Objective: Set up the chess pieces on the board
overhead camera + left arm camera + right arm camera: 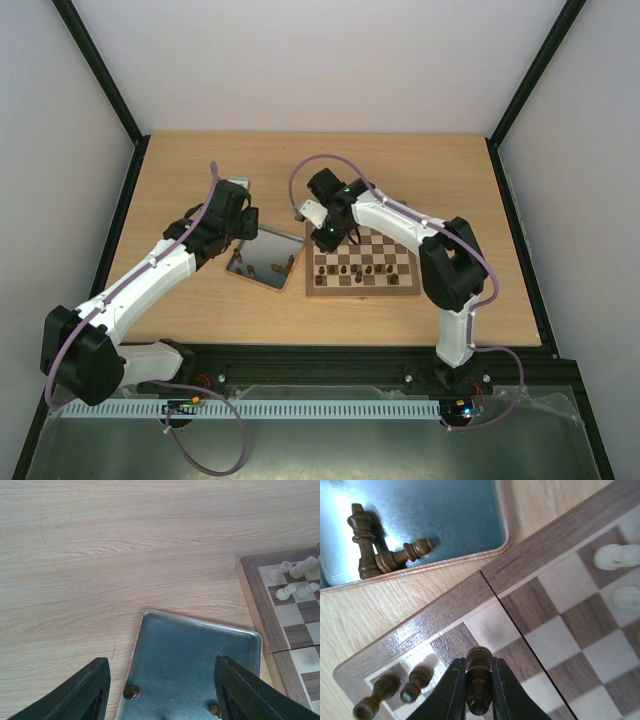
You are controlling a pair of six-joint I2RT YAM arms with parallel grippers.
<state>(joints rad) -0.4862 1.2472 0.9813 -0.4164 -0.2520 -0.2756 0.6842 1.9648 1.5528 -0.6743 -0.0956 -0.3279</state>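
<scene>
The board lies right of centre, with dark chess pieces along its near rows and cream pieces at the far edge. My right gripper is shut on a dark chess piece, held above the board's left edge squares. Two dark pieces stand at the board's near-left corner. My left gripper is open and empty above the metal tray. Dark pieces lie in the tray.
The shiny metal tray sits left of the board, almost touching it. Cream pieces stand at the board's far corner. Bare wooden table stretches beyond the tray.
</scene>
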